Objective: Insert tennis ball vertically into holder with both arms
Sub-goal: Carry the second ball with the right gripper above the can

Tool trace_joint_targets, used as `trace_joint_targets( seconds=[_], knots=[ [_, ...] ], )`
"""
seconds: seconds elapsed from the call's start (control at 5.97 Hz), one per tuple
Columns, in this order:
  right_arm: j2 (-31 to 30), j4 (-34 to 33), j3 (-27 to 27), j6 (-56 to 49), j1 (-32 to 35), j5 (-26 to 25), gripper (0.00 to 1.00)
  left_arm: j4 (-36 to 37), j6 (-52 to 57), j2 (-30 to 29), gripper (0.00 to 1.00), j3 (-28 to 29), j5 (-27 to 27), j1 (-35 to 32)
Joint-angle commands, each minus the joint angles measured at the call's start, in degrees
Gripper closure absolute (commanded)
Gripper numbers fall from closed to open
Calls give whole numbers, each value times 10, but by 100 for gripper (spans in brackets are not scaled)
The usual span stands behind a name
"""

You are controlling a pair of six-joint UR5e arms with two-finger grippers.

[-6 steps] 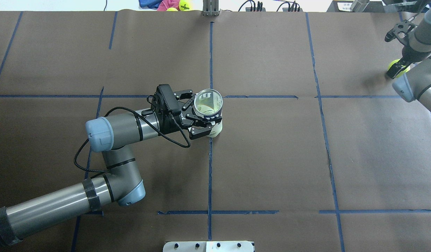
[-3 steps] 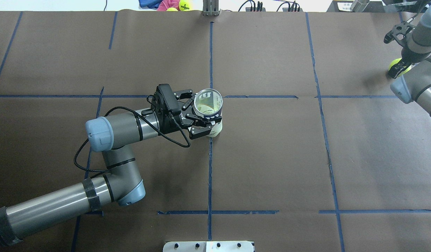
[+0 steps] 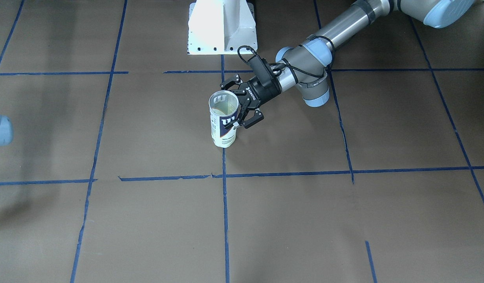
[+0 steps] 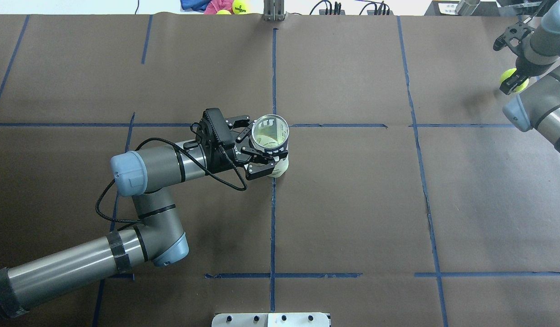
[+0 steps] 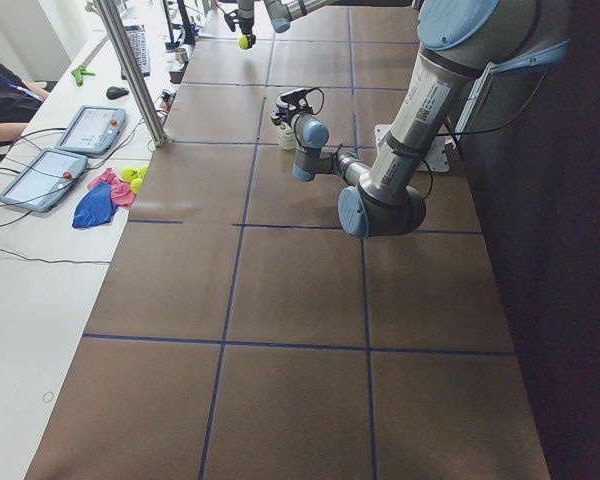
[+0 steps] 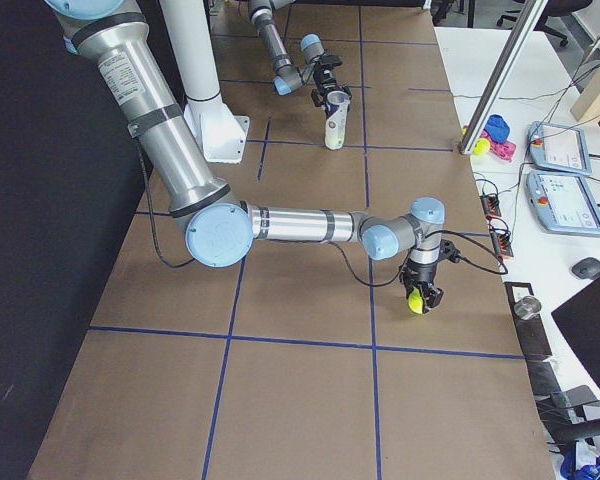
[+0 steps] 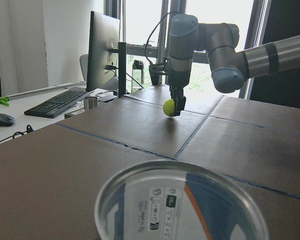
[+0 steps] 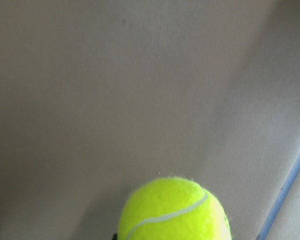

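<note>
While the left gripper is clamped round the holder, one finger pressed to each side of the tube about halfway up, the holder stands upright on the brown paper of the table, its open mouth facing up and its base on a blue tape line; the navy and white label with the W faces the operators' side; through the clear rim the tube looks to have nothing in it.

Well apart from it, near the far corner of the table on the robot's right, the right gripper points straight down with its fingers closed on the tennis ball, which hangs a little above the paper over its own shadow; the wrist view on that side shows the ball's yellow-green felt and white seam against bare paper, a blue line running beside it.

Between the two arms stands the white pedestal base; on the desk beyond the table's edge lie spare balls and coloured cloths.
</note>
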Motion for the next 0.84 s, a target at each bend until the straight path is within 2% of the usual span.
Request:
trace_joint_targets(
  seconds=[0.0, 0.17, 0.34, 0.67],
  knots=[
    [-1, -2, 71, 105, 19, 112, 99, 0, 0, 0, 17, 0, 0, 0],
    [-2, -7, 124, 210, 17, 146, 98, -1, 0, 0, 17, 0, 0, 0],
    [-2, -45, 200, 311, 4, 169, 98, -1, 0, -1, 17, -1, 0, 0],
    [3, -194, 397, 469, -76, 161, 98, 0, 0, -2, 17, -1, 0, 1]
  ],
)
